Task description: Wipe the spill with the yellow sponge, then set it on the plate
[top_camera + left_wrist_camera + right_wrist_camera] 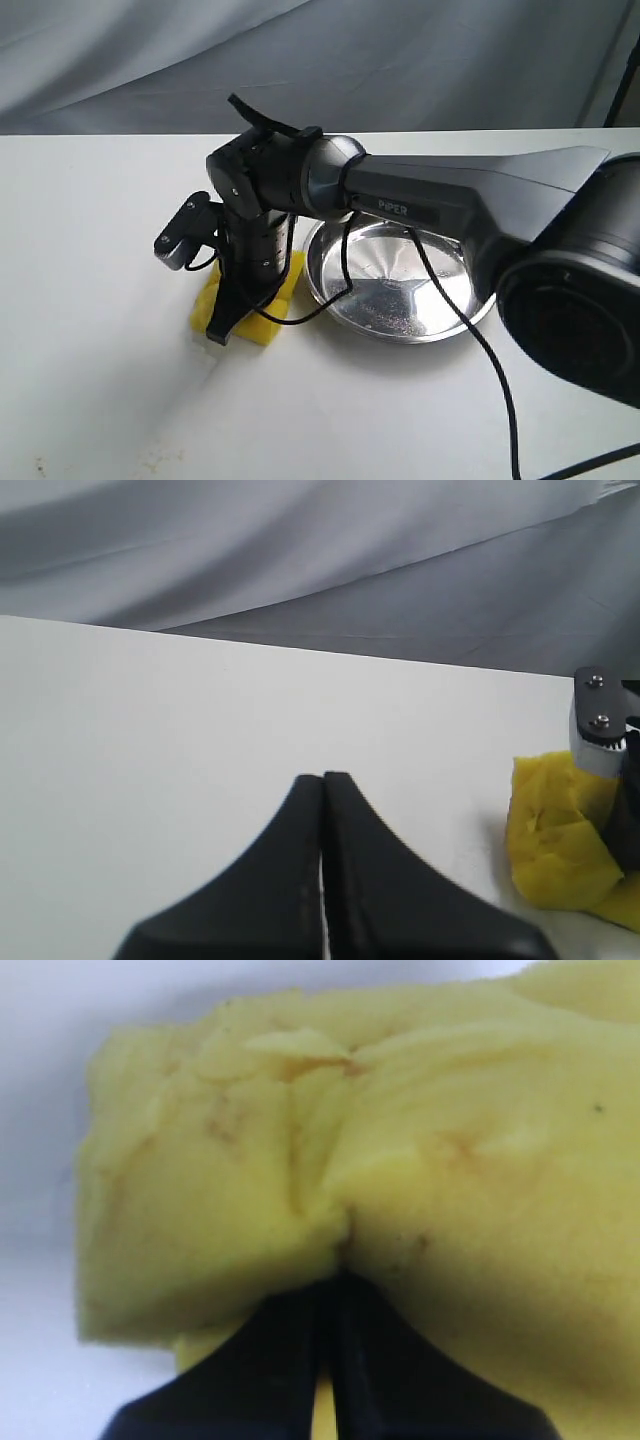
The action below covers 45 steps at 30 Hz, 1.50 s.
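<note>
The yellow sponge (270, 322) lies on the white table just left of the plate (400, 335), a shiny steel dish with nothing in it. My right gripper (235, 320) reaches across and presses down on the sponge. In the right wrist view its fingers (290, 1360) pinch a crease of the yellow sponge (250, 1160), so the right gripper (335, 1275) is shut on it. My left gripper (323, 776) is shut and holds nothing; it hovers over bare table, with the sponge (555, 840) off to one side. The spill is hidden.
The right arm's long grey body (470, 195) crosses over the plate, and its black cable (470, 330) hangs across the dish. A grey cloth backdrop (300, 60) stands behind the white table (100, 250).
</note>
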Motion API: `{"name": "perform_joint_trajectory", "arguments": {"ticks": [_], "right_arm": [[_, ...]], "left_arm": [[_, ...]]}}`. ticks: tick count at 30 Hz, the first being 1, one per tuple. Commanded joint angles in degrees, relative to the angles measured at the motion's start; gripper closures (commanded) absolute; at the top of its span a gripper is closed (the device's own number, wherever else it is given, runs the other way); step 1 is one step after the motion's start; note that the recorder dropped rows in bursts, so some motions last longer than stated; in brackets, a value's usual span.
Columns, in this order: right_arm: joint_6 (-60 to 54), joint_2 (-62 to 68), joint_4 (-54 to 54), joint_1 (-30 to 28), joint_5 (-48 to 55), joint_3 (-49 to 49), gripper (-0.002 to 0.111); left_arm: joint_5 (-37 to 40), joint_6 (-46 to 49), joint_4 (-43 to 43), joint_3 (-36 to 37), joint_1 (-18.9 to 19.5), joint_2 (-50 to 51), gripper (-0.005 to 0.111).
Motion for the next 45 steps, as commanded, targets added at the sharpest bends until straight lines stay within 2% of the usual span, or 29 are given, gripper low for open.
{"name": "perform_joint_trajectory", "arguments": {"ticks": [1,7,11,15,17,23,27,31,39,45], "right_arm": [[-8.1,1.9,7.8,5.1,6.5,1.4,0.108],[-12.3,1.9,10.0,10.9,5.9,1.4,0.108],[-10.3,1.9,6.4,11.1,2.2,1.4,0.108],[2.9,1.9,-1.6,8.3,-2.6,1.4,0.108],[5.5,1.9,-1.7,5.9,-2.5,1.4,0.108],[4.7,1.9,8.8,-2.5,3.4,1.4,0.108],[-4.9,1.9,19.1,-4.3,7.5,1.4,0.108],[-11.4,1.9,21.8,-1.7,10.1,1.4,0.108],[-14.6,1.9,20.8,7.9,8.9,1.4,0.108],[-14.3,1.9,12.1,9.5,6.1,1.4,0.108]], "left_arm": [[-0.6,0.0,-0.3,0.3,0.2,-0.1,0.107],[-0.6,0.0,-0.3,0.3,0.2,-0.1,0.107],[-0.6,0.0,-0.3,0.3,0.2,-0.1,0.107],[-0.6,0.0,-0.3,0.3,0.2,-0.1,0.107],[-0.6,0.0,-0.3,0.3,0.2,-0.1,0.107],[-0.6,0.0,-0.3,0.3,0.2,-0.1,0.107],[-0.6,0.0,-0.3,0.3,0.2,-0.1,0.107],[-0.6,0.0,-0.3,0.3,0.2,-0.1,0.107],[-0.6,0.0,-0.3,0.3,0.2,-0.1,0.107],[-0.6,0.0,-0.3,0.3,0.2,-0.1,0.107]]}}
